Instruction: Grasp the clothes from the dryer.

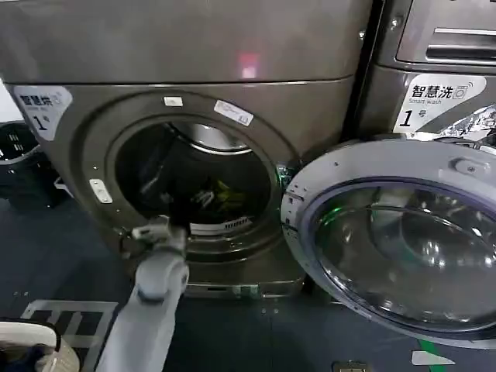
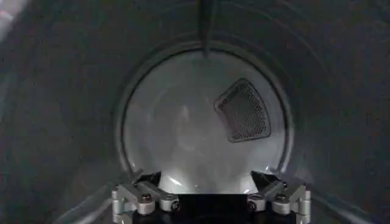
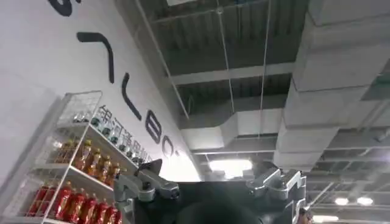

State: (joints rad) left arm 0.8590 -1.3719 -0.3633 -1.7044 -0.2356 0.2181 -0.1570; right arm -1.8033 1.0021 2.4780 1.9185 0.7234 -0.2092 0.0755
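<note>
Head view: left gripper [image 1: 172, 215] inside dryer [image 1: 85, 155] mouth, near clothes [image 1: 219, 194]; left wrist view shows fingers [image 2: 143, 198] spread, released, empty.

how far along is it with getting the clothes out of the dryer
Done: the dryer door hangs wide open, and the left arm has reached the drum mouth. In hand: the left gripper is open and empty, pointing into the drum. Left: the clothes lie ungrasped on the drum floor. The right gripper points up at the ceiling, idle.
</note>
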